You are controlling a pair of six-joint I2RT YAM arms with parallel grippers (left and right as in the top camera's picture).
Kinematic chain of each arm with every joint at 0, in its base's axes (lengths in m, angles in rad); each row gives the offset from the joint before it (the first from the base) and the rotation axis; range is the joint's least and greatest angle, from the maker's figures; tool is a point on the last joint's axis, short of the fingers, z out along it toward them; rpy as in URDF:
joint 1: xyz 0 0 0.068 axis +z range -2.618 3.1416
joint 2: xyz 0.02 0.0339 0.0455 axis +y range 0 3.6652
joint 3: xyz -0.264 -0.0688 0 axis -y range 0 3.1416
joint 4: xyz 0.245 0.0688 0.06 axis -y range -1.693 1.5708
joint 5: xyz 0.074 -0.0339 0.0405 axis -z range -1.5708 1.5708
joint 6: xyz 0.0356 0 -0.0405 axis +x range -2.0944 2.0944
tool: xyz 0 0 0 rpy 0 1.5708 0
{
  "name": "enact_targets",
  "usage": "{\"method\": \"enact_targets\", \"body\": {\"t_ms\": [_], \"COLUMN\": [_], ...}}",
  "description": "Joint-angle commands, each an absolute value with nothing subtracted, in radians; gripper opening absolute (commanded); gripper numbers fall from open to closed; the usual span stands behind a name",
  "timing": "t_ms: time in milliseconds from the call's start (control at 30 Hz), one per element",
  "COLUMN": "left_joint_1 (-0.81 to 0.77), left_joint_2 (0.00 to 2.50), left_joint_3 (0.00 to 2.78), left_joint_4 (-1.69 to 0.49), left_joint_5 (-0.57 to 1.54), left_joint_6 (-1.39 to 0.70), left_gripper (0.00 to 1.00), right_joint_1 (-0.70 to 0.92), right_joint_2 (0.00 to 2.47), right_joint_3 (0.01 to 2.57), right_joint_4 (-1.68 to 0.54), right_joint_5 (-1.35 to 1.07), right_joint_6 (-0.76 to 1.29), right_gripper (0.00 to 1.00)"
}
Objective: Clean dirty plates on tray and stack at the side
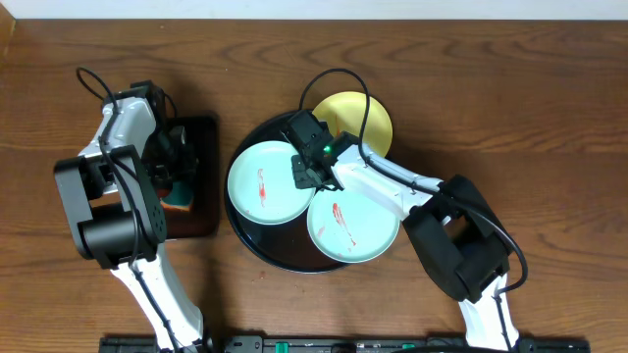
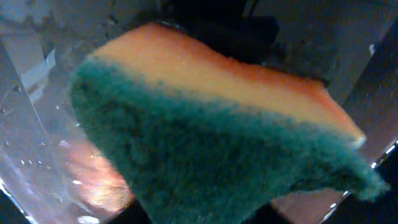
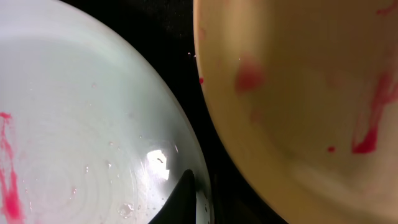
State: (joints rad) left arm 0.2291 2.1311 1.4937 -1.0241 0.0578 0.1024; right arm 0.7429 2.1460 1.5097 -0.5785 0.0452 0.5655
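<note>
The round black tray point(image 1: 245, 230) holds two mint-blue plates with red streaks, one on the left point(image 1: 263, 181) and one at the front right point(image 1: 351, 227). The pale yellow plate point(image 1: 358, 118) rests on the tray's back right rim. My right gripper point(image 1: 309, 165) sits at the left mint plate's right rim. In the right wrist view one black finger point(image 3: 199, 199) lies on that plate's point(image 3: 81, 124) rim, and the other finger is hidden. The yellow plate point(image 3: 311, 93) with red smears is beside it. My left gripper point(image 1: 172, 172) is closing on a green-and-orange sponge point(image 2: 205, 143).
A smaller rectangular black tray point(image 1: 201, 196) lies at the left under my left gripper. Brown wood tabletop point(image 1: 491, 98) surrounds both trays. The right arm reaches across the tray's right side.
</note>
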Motion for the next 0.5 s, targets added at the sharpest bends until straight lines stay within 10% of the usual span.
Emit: {"method": "enact_targets", "body": {"t_ms": [0, 467], "left_joint_1": [0.229, 0.229], "left_joint_2": [2.147, 1.987], "left_joint_3": [1.485, 1.554], "left_joint_4": [-1.026, -1.095], "left_joint_5": [0.078, 0.089], "left_joint_6": [0.112, 0.008], "left_gripper": [0.14, 0.07], "right_joint_1": [0.75, 0.75], "right_joint_2": [2.162, 2.162], "right_joint_3": [1.502, 1.502], "right_joint_4": [-0.575, -0.58], "right_joint_5": [0.056, 0.047], "right_joint_6": [0.552, 0.552], "right_gripper": [0.08, 0.01]}}
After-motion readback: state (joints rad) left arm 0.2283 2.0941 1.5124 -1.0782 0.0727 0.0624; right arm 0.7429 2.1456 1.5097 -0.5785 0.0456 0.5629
